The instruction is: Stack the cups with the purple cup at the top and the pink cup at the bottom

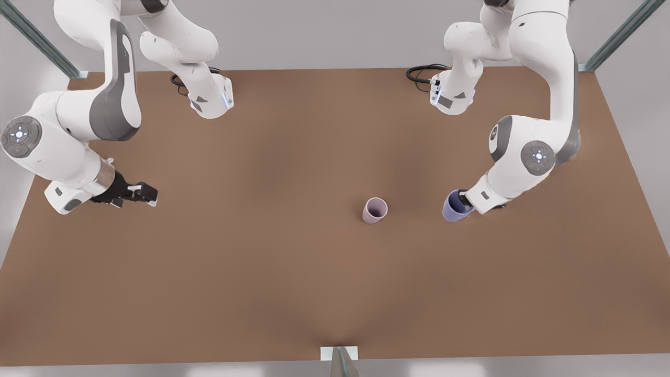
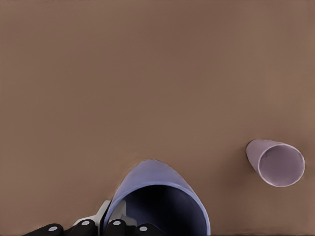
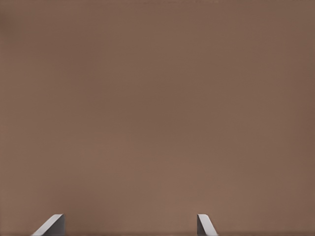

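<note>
The purple cup [image 1: 454, 207] is at the front view's right, mouth up and slightly tilted. My left gripper [image 1: 464, 201] is shut on its rim wall, one finger inside the cup and one outside. In the left wrist view the purple cup [image 2: 157, 196] is close up at my left gripper [image 2: 112, 223]. The pink cup [image 1: 375, 210] stands upright near the table's middle, apart from the purple one, and the pink cup [image 2: 275, 162] appears farther off in the left wrist view. My right gripper [image 1: 148, 195] waits open at the front view's left, and my right gripper [image 3: 129, 227] has only bare table under it.
The brown table [image 1: 261, 272] spreads wide around the cups. Black cables [image 1: 421, 73] lie by the arm bases at the back edge. A small metal post [image 1: 340, 356] stands at the middle of the front edge.
</note>
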Motion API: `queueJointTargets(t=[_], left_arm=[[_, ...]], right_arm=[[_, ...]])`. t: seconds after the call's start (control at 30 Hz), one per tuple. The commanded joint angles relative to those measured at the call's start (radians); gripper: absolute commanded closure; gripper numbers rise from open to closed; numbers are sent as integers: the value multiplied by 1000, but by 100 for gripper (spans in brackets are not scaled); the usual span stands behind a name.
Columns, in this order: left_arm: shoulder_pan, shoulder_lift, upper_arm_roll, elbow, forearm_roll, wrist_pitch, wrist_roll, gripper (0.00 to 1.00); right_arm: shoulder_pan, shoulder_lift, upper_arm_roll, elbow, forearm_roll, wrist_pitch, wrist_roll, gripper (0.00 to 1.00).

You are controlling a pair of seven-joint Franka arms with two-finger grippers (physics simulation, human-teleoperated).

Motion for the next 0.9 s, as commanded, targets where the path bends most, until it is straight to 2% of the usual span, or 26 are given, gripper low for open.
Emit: queueJointTargets(t=[0.0,0.13,0.3,0.6,0.87], left_arm=[[-17,0,-24,16,-31,-136,-507,79],[-55,33,-68,17,-89,-122,-579,79],[-133,166,-104,206,-79,-140,-683,79],[-182,226,-102,205,-74,-119,-686,79],[-191,240,-104,180,-82,-7,-691,79]], right_arm=[[1,6,0,3,2,3,8,0],[3,13,0,2,2,14,9,0],[0,18,0,0,2,17,9,0],[3,19,0,3,4,17,14,0],[6,16,0,17,5,17,16,0]])
